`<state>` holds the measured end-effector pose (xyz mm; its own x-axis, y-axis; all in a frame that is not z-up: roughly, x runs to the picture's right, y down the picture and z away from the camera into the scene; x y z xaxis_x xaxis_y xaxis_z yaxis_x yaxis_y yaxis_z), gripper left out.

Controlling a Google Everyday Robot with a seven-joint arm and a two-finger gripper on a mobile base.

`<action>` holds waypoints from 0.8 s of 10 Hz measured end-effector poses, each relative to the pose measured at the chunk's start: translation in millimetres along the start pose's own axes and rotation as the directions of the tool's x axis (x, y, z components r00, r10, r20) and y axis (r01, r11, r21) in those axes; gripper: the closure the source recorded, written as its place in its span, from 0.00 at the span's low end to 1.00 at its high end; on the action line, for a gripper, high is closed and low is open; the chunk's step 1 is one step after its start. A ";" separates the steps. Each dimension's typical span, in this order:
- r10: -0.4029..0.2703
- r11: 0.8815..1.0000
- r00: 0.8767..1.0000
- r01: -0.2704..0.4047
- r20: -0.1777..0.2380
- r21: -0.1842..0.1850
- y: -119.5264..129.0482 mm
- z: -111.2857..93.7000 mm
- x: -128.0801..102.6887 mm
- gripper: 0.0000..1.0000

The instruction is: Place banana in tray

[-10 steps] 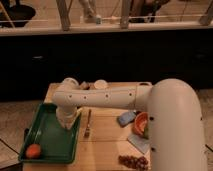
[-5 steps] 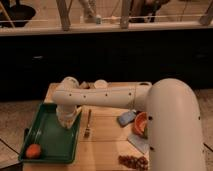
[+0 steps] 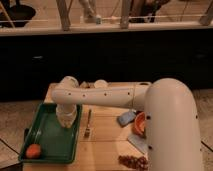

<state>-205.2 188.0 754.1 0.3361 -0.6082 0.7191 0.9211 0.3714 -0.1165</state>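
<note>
Camera view: gripper (image 3: 66, 121) hangs over dark-green raised-rim tray (image 3: 47, 145); banana hidden.

Gripper (image 3: 66, 121) hangs over the tray (image 3: 47, 145)'s far right; orange (image 3: 33, 150) blocks its near-left corner, fork (image 3: 88, 124) lies just right.

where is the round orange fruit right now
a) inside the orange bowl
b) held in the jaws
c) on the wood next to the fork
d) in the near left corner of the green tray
d: the orange fruit lies in the tray, in its near left corner, while the gripper hangs over the tray's far right part.
</note>
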 end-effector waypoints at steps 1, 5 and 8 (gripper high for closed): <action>-0.005 1.000 1.000 0.005 0.001 -0.001 0.0 0.3 0.1 1.00; -0.017 1.000 1.000 0.018 0.005 -0.005 0.1 1.2 2.8 1.00; -0.028 1.000 1.000 0.029 0.008 -0.008 -0.3 2.7 3.7 1.00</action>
<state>-204.8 187.5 758.6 0.3082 -0.6127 0.7277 0.9318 0.3484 -0.1013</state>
